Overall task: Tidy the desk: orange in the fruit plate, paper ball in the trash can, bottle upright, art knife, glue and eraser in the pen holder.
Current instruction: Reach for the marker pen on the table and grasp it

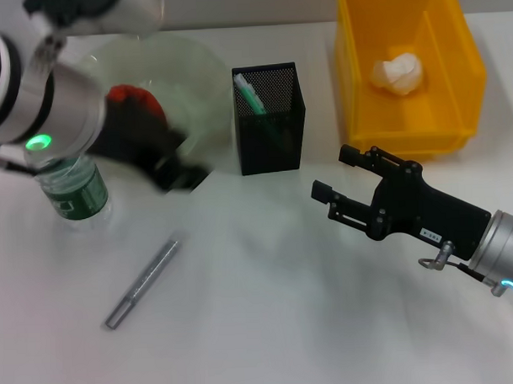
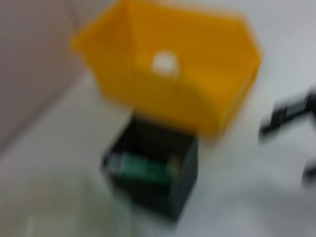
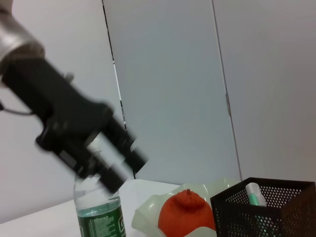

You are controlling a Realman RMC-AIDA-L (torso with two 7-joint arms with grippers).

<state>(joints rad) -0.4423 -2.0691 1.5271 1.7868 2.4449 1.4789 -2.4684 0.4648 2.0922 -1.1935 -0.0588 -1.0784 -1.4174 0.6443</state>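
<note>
Your right gripper [image 1: 333, 176] hovers above the bare white desk [image 1: 269, 318], its black fingers spread apart and empty, pointing toward the black mesh pen holder [image 1: 269, 120]. Nothing lies between its fingers. Just beyond it, toward the back of the desk, stands the yellow trash can [image 1: 411, 69] with the white paper ball [image 1: 397, 73] lying inside it.

Your left gripper [image 1: 178, 171] hangs near the front edge of the translucent fruit plate [image 1: 189, 72], just beside the pen holder. It is blurred in the head view, and you cannot tell whether its fingers are spread or closed; the right wrist view shows it as a dark smear above the bottle. The orange [image 1: 135, 97] sits in the fruit plate, partly hidden behind the left arm, and the right wrist view shows it clearly resting in the plate.

The bottle [image 1: 74, 192] with the green label stands upright on the desk under the left arm's wrist, beside the plate. In the pen holder a green-and-white stick, likely the glue [image 1: 249, 95], leans against one wall. A grey art knife [image 1: 142, 284] lies flat on the desk in front of the bottle, well apart from both grippers.
</note>
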